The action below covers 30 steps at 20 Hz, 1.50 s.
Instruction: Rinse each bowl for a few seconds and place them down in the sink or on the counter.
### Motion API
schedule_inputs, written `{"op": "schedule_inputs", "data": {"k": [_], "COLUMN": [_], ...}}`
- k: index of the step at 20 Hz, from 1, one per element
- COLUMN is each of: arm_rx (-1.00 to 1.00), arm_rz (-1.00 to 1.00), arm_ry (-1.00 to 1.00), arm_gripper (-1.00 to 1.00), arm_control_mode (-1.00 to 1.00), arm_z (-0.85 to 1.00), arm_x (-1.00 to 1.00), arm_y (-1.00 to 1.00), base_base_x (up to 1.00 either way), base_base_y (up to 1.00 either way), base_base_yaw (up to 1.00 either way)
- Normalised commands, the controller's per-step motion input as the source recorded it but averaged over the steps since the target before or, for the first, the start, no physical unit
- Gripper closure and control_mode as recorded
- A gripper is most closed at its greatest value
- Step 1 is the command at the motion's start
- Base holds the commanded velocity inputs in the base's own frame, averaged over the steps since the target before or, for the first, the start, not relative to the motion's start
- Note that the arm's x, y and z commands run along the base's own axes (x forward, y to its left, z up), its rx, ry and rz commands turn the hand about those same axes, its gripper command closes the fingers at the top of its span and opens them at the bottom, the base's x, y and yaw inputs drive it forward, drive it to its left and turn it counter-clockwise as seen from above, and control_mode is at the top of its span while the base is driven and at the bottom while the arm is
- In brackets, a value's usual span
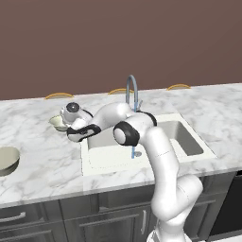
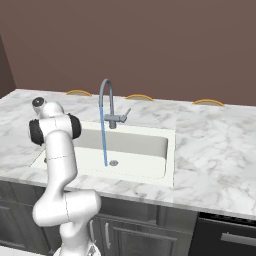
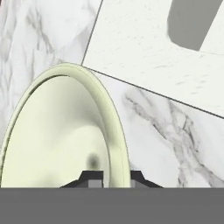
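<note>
Hand view: the claw [image 3: 111, 177] is clenched on the rim of the cream bowl [image 3: 61, 135], which is empty and sits on the desk [image 3: 166, 131] just left of the sink [image 1: 142, 151]. That thin rim hold could slip on lifting, dropping the bowl. Further left of the sink lies the grey bowl [image 1: 7, 159], empty. Inside the sink, water [image 2: 104, 135] runs from the faucet [image 2: 106, 102] beside the drain [image 2: 114, 163].

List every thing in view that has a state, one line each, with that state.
faucet: running, a thin stream into the sink
cream bowl: upright, rim pinched by the gripper
gripper: shut on the cream bowl's rim
grey bowl: upright on the counter, untouched
</note>
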Motion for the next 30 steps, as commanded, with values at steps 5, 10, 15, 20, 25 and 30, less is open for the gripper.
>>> {"op": "schedule_inputs", "data": {"k": [5, 10, 15, 20, 25, 30], "arm_rx": [0.01, 0.01, 0.02, 0.0, 0.02, 0.06], "arm_rz": [0.0, 0.0, 0.0, 0.0, 0.0, 0.0], "arm_ry": [0.0, -0.03, -0.03, -0.05, -0.05, -0.02], "arm_gripper": [-1.0, -1.0, -1.0, -1.0, -1.0, -1.0], "arm_control_mode": [-1.0, -1.0, -1.0, -1.0, -1.0, -1.0], "arm_z": [-0.05, 0.06, 0.02, 0.13, 0.29, 0.4], "arm_x": [0.09, 0.02, -0.05, -0.15, -0.24, -0.3], "arm_y": [0.12, 0.04, 0.01, 0.0, -0.1, -0.19], "base_base_x": [0.0, 0.0, 0.0, 0.0, 0.0, 0.0], "base_base_y": [0.0, 0.0, 0.0, 0.0, 0.0, 0.0], "base_base_yaw": [0.0, 0.0, 0.0, 0.0, 0.0, 0.0]}}
